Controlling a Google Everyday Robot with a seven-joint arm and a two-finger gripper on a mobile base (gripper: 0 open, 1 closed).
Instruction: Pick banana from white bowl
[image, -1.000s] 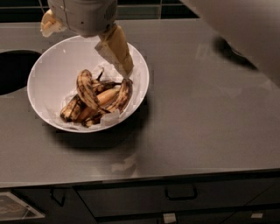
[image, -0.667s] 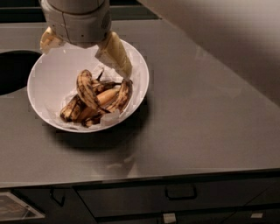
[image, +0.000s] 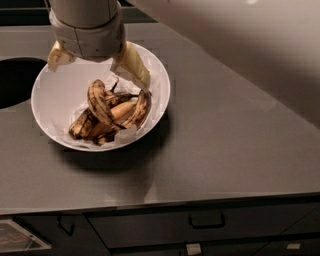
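Observation:
The white bowl (image: 161, 86) stands on the grey counter at the left, lined with crumpled white paper and holding several overripe bananas. The banana (image: 98, 102), strongly arched and dull yellow with dark brown streaks, lies on top of the pile. A smoother orange-yellow banana (image: 123, 111) lies beside it. My gripper (image: 97, 72) hangs over the far half of the bowl, above the pile. It is open, with one tan finger (image: 58, 55) at the bowl's left rim and the other finger (image: 133, 67) reaching down to the right of the bananas. It holds nothing.
A dark round opening (image: 12, 80) is cut into the counter left of the bowl. The grey counter (image: 235, 140) stretches to the right. Dark drawers with handles (image: 205, 220) run under its front edge.
My gripper has shifted left and lower over the bowl, so its fingers now straddle the back of the banana pile. The bananas and the bowl have not moved.

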